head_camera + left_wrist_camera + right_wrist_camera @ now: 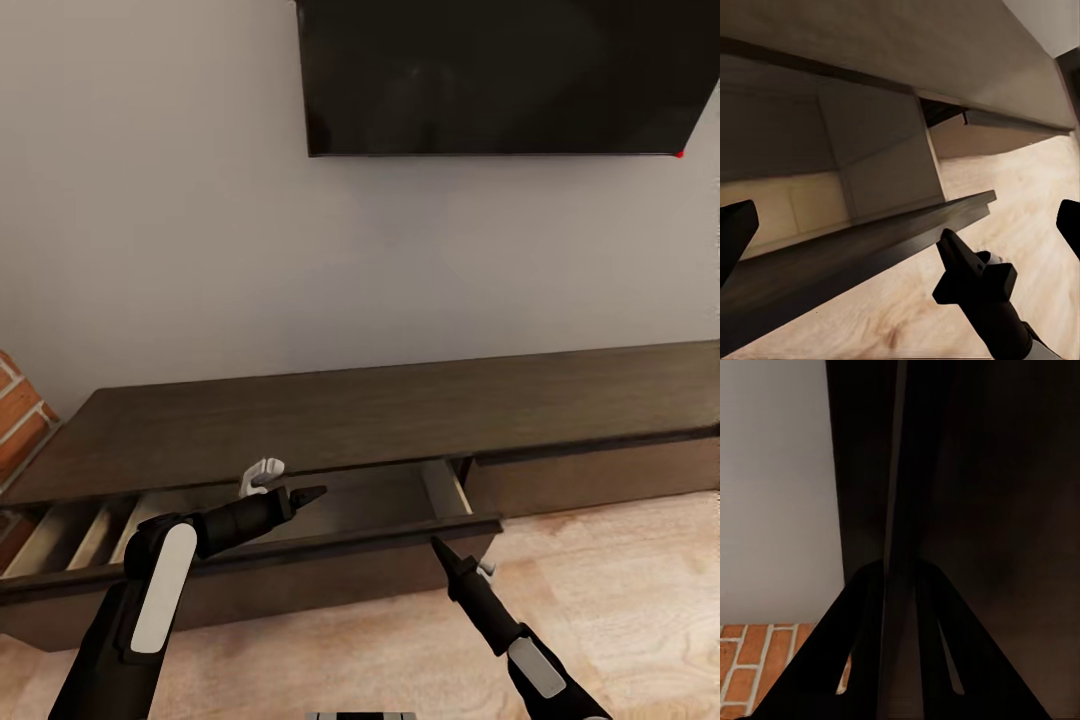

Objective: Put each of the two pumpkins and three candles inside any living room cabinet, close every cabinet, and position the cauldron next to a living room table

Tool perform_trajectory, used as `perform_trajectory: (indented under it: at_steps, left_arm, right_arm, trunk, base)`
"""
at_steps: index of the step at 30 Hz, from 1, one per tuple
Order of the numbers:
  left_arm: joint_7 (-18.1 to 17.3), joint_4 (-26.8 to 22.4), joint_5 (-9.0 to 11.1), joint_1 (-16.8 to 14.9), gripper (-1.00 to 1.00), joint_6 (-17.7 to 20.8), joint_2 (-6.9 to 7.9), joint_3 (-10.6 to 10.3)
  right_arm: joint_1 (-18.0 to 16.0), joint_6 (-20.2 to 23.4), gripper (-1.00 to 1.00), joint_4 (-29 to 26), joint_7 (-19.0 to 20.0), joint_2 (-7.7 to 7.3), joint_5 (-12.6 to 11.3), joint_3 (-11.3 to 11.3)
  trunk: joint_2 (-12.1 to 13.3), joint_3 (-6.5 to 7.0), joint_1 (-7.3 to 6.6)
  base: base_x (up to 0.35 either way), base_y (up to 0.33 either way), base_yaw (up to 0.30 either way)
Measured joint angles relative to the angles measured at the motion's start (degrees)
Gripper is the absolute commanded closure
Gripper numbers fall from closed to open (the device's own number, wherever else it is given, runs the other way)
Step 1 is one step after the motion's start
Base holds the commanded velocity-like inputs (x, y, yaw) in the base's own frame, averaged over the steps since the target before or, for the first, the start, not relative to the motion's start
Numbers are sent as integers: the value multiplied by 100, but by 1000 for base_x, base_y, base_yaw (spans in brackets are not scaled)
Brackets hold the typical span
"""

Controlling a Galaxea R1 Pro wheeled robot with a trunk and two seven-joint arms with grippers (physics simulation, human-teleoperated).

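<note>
Cabinet [400,420] drawer [300,570] open, R gripper [437,543] fingers [855,652] clamping drawer front

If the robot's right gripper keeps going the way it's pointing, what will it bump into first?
Probably the open drawer's front panel on the cabinet. The right gripper points up at its top edge, and its wrist camera shows the jaws straddling a dark board, so it may already touch.

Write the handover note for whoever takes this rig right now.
Left gripper: open, empty, over the open drawer.
Right gripper: shut on the drawer front at its top edge.
Cabinet: left drawer pulled out, right one shut.
Done: cannot confirm any pumpkin or candle stowed.
Left: stow what remains, close the drawer, set the cauldron beside the table.
</note>
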Motion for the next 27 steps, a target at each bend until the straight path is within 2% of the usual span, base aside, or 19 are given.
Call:
perform_trajectory:
  at_steps: [7,27]
  left_arm:
    - [0,-3,-1,-1,-100,1,0,0]
    - [1,-2,-1,6,-100,1,0,0]
  right_arm:
    - [0,6,100,-2,7,-3,-12,107]
    - [7,-91,100,2,23,17,8,59]
  trunk:
    - [0,0,-2]
    - [0,-1,-2]
  base:
    - [-119,-42,0]
    - [-37,-2,0]
